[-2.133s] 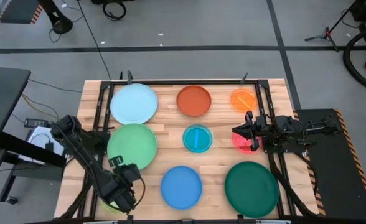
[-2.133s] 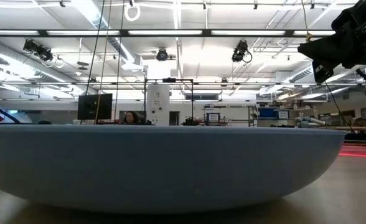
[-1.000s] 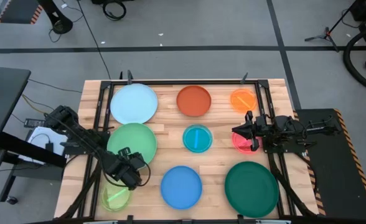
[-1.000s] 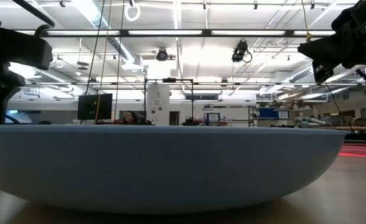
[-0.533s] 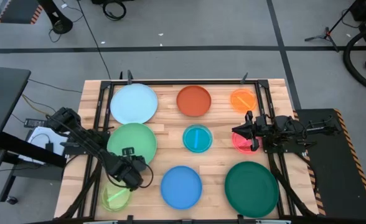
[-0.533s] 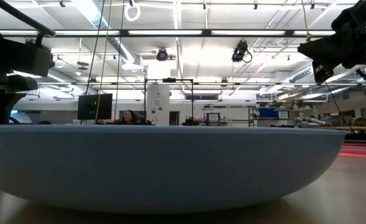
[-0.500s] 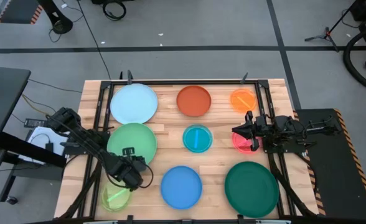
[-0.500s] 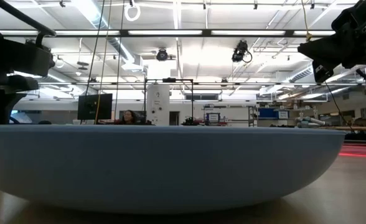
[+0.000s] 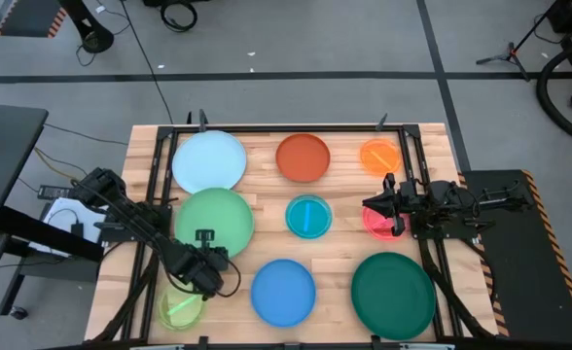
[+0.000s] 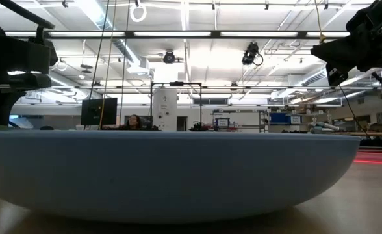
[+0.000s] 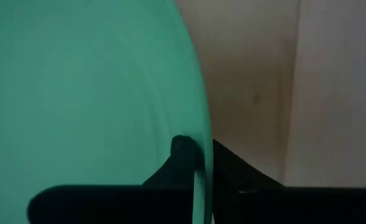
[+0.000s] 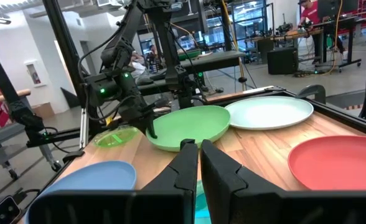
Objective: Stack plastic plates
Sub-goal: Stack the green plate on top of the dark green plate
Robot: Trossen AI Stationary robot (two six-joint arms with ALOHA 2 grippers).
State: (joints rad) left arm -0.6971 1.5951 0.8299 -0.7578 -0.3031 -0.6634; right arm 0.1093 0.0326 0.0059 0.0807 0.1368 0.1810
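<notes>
1. The left hand (image 9: pixel 204 236) pinches the near rim of the large light green round plastic plate (image 9: pixel 214 222), one finger over the lip and one under it, as the left wrist view shows; gripping at the edge looks like the only way to lift so flat a dish, and in the right wrist view that edge looks slightly raised off the wood.
2. The right hand (image 9: pixel 387 216) hangs over the small pink round plate (image 9: pixel 375 223) at the right side, its fingers closed together on nothing; I judge this arm to be waiting.
3. The other plates lie singly, none stacked yet: the large pale blue plate (image 9: pixel 209 161) at far left, the medium red-orange plate (image 9: pixel 303 157) and small translucent orange plate (image 9: pixel 379 156) along the far edge; the small teal plate (image 9: pixel 308 216) in the middle; the small lime plate (image 9: pixel 181 308), medium blue plate (image 9: pixel 284 292) and large dark green plate (image 9: pixel 393 296) along the near edge.
4. The table (image 9: pixel 267 199) is pale wooden planks inside a black frame; around it is grey floor with cables, and the low view looks into a bright workshop with ceiling lights and a person seated far off.
</notes>
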